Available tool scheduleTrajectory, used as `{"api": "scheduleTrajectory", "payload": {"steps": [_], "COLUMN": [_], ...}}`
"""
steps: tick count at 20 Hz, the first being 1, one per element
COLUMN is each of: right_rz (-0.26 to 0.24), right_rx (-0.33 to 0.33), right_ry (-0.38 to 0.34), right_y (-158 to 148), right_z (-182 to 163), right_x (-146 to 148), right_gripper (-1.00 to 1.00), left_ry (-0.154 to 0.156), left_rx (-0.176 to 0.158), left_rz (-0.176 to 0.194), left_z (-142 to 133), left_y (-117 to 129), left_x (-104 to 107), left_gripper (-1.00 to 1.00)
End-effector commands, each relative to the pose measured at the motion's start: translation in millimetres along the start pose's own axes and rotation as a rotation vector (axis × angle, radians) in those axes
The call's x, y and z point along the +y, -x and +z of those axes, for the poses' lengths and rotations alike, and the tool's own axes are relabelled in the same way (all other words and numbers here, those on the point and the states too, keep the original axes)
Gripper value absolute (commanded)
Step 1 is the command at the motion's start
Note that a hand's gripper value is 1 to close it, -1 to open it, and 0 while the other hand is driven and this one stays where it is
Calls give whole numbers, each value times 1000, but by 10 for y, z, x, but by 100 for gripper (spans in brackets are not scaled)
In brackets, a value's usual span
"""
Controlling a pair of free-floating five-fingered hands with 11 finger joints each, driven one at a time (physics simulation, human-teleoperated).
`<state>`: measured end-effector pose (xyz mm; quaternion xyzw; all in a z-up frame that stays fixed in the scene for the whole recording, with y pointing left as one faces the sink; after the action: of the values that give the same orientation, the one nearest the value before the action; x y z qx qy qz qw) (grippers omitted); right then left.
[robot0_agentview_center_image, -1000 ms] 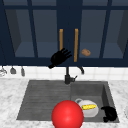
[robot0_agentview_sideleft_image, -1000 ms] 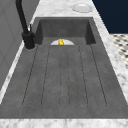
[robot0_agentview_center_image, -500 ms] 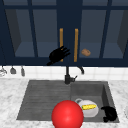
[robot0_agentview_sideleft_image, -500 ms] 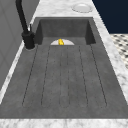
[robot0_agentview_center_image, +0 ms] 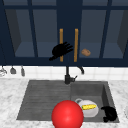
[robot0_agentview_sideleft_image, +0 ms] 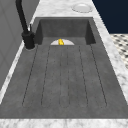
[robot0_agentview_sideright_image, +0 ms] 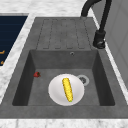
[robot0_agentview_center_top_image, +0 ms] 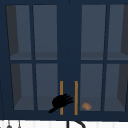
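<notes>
My left hand (robot0_agentview_center_image: 60,50) floats in front of the dark blue wall cabinet, fingers straight and spread over the left door's wooden handle (robot0_agentview_center_image: 61,40); the upper view has this hand (robot0_agentview_center_top_image: 60,101) at the handle's (robot0_agentview_center_top_image: 61,87) lower end. The right door's handle (robot0_agentview_center_image: 76,45) stands just beside it. Behind the right door's glass lies a small brown lump (robot0_agentview_center_image: 86,52). My right hand (robot0_agentview_center_image: 109,113) hangs low at the sink's front right corner. In the basin a white plate (robot0_agentview_sideright_image: 56,93) carries a yellow corn cob (robot0_agentview_sideright_image: 67,89).
A large red ball (robot0_agentview_center_image: 67,115) floats in front of the front camera. The black faucet (robot0_agentview_center_image: 67,75) rises behind the sink, with the ribbed drainboard (robot0_agentview_sideleft_image: 63,75) to the left. Utensils (robot0_agentview_center_image: 12,70) hang on the left wall. A white dish (robot0_agentview_sideleft_image: 81,7) rests on the far counter.
</notes>
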<state>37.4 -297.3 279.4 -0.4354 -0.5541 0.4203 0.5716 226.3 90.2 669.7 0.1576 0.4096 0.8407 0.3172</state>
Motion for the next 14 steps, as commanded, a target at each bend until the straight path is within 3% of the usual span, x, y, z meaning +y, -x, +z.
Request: {"api": "scheduleTrajectory", "payload": {"steps": [1, 2, 5, 10, 12, 14], "right_rz": [0, 0, 0, 0, 0, 0], "right_rx": [0, 0, 0, 0, 0, 0], "right_ry": [0, 0, 0, 0, 0, 0], "right_y": [0, 0, 0, 0, 0, 0], "right_z": [0, 0, 0, 0, 0, 0], "right_x": [0, 0, 0, 0, 0, 0], "right_gripper": [0, 0, 0, 0, 0, 0], "left_ry": [47, 27, 22, 70, 108, 144], "left_rx": [-31, -31, -12, -25, -55, -59], "left_rz": [40, 30, 10, -55, -107, -149], "left_z": [77, 76, 76, 107, 59, 47], "left_y": [124, 181, 308, 450, 477, 474], "left_x": [-61, -119, -272, -420, -481, -548], "left_gripper": [-100, -100, -100, -100, -100, -100]}}
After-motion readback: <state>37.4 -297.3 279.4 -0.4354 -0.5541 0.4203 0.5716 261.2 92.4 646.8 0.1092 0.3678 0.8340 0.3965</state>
